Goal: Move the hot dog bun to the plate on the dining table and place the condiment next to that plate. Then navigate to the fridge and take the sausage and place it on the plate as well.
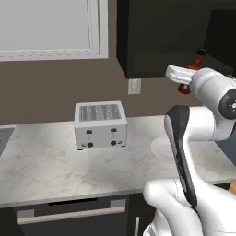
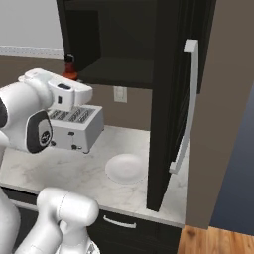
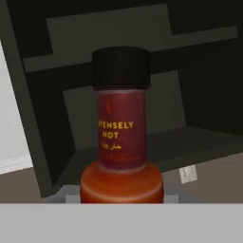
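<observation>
Condiment: red hot sauce bottle with black cap and dark label point(image 3: 121, 137), raised high in the air in front of the dark open wall cabinet point(image 1: 161, 37); in left base view seen just beyond the white hand, well above the counter; in right base view only the cap and red shoulder visible behind the hand, at the cabinet's left edge.
Label text: "HOT" readable in yellow letters in hand view; the line above cut at its left side.
Gripper: white two-finger gripper point(image 1: 184, 79), at the bottle's lower part; fingers hidden, so cannot tell if clamped or apart; contact with the bottle not visible either.
Bottle pose: upright, cap at top in all three views.
Plate: round white plate point(image 2: 126, 167), lying flat on the white marble counter point(image 1: 41, 166), to the right of the toaster, near the tall dark cabinet panel with long white handle point(image 2: 184, 106).
Toaster: silver four-slot toaster with two black knobs point(image 1: 100, 125), standing on the counter against the brown wall, apart from the plate.
Wall: white outlet point(image 1: 134, 86) above the counter, under the cabinet; white window frame point(image 1: 50, 27) at upper left.
</observation>
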